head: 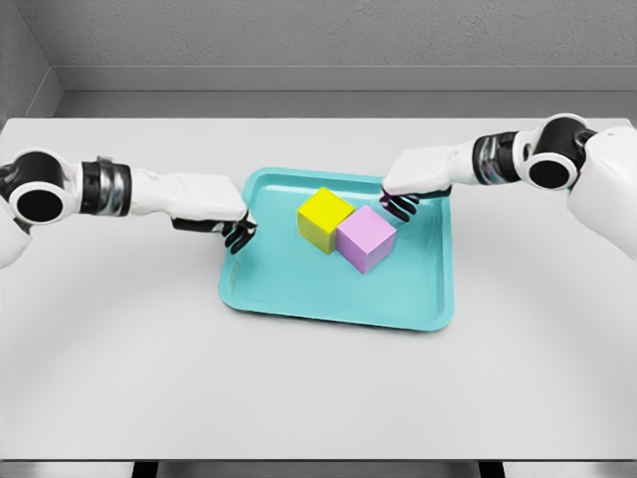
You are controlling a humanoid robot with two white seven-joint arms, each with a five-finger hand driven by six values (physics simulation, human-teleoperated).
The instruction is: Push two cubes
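— Yellow cube (324, 218) and pink cube (366, 238) touching, mid teal tray (333, 299) on the surface (318, 388). Done?

— Looks nearly so. Left hand (231, 227) at tray's left edge, well off yellow; right hand (403, 202) just beside pink.

— Fingers?

— Both curled, holding nothing. Maybe a final nudge left.

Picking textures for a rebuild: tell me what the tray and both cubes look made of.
Simulator render, so this is a guess. The tray: smooth turquoise plastic, one even colour, rounded raised rim, faint sheen. The yellow cube and pink cube: matte solid blocks, plastic or painted wood; flat colour, sharp edges, no grain or gloss.
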